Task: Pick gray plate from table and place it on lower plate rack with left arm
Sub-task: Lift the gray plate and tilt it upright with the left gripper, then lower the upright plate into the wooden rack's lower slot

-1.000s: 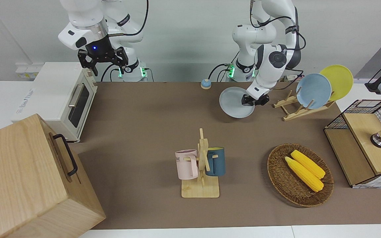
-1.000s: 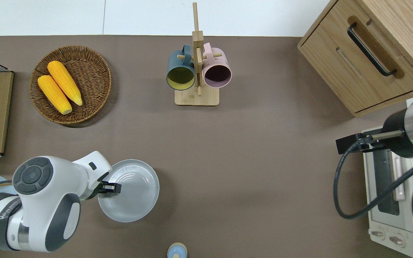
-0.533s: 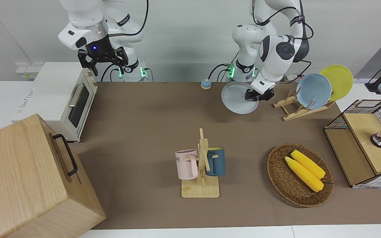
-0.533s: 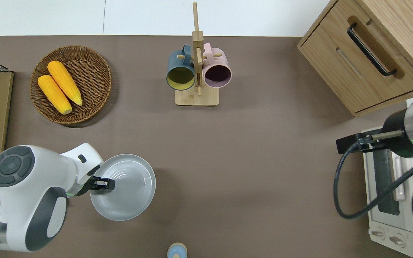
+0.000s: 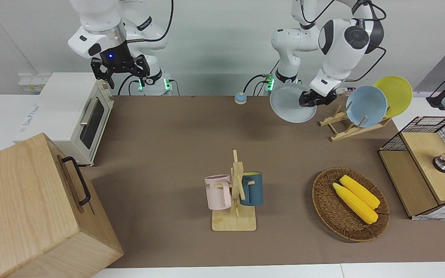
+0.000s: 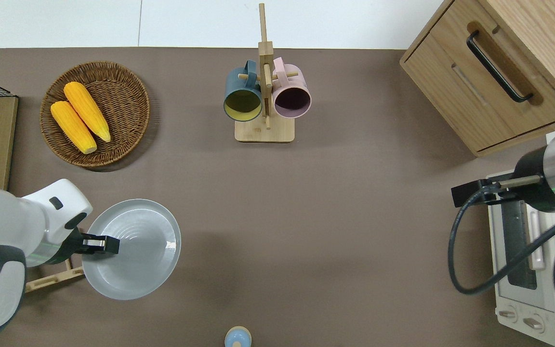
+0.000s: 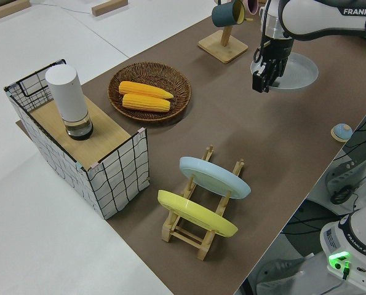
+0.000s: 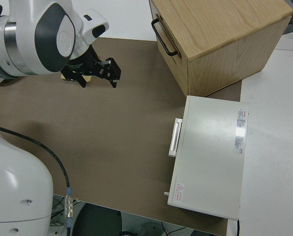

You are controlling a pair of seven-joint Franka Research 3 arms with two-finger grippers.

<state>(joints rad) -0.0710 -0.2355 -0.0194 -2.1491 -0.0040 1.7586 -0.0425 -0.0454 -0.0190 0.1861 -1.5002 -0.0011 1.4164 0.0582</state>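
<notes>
One gray plate is up off the table, pinched at its rim by the closed fingers of the left gripper, and overhead it hangs partly over the open end of the lower plate rack. Bare slots lie at that end of the rack, while the sky-blue plate and yellow plate lean in the slots at its opposite end. Brown tabletop spreads wide toward the mug tree and the corn basket; the right arm is parked, the right gripper spread open and holding nothing.

You had open slots on the lower plate rack's near-robot end; blue plate and yellow plate blocked the rest
</notes>
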